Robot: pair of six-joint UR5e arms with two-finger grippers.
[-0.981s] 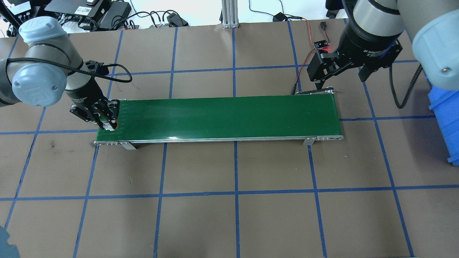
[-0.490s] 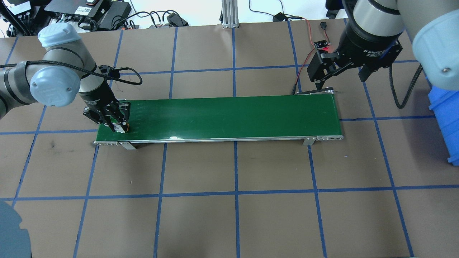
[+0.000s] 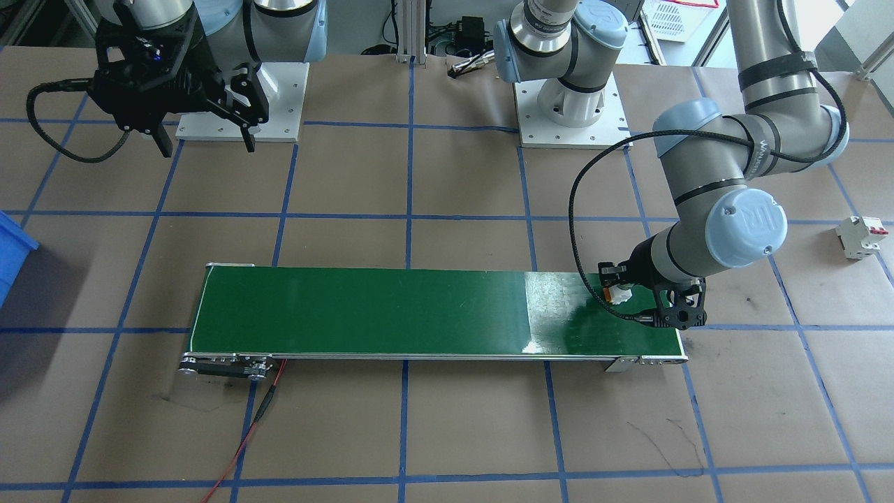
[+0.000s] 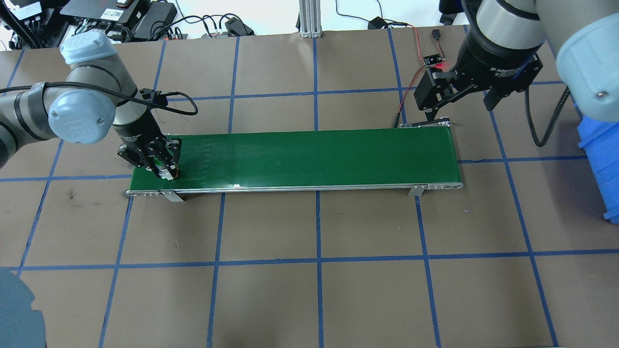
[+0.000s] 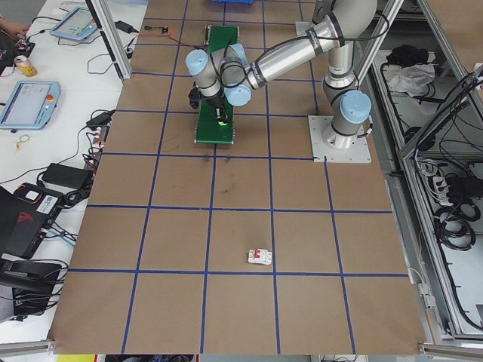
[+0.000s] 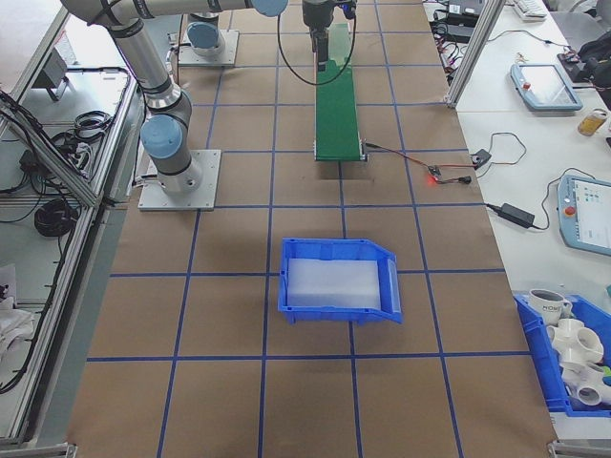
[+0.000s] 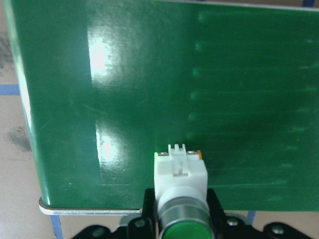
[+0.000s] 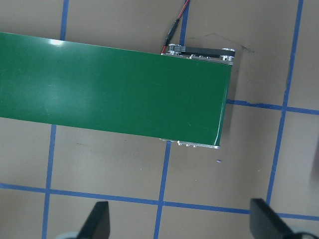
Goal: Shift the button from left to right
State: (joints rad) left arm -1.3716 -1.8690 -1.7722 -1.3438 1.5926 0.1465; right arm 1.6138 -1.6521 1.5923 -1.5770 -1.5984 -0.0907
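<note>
At the left end of the long green conveyor belt (image 4: 309,157), the left gripper (image 4: 162,170) is pinching the small push-button switch with a round green cap, white body and orange-red base (image 7: 180,191). Wrist view shows it gripped at the metal collar just behind the cap, body pointing out over the belt, so the base end would land first. The button sits low over the belt, near the front edge; can't tell if it's touching yet. Judging by the pose, the arm is there to set it down w/ the belt doing the carrying to the right, which would explain why it's placed inside the edge rather than on the brown paper-covered table (image 4: 309,290).

The right gripper (image 4: 457,99) hangs above the belt's far right end, fingers spread wide & empty; its wrist cam looks straight down on that end, prob. waiting to receive. A blue plastic bin (image 6: 339,281) stands on the table beyond that end, well apart from the belt. A white boxy circuit breaker w/ red switch (image 3: 862,236) lies off to the robot's left, not involved.

Risk: a tall narrow part may tip on release.
</note>
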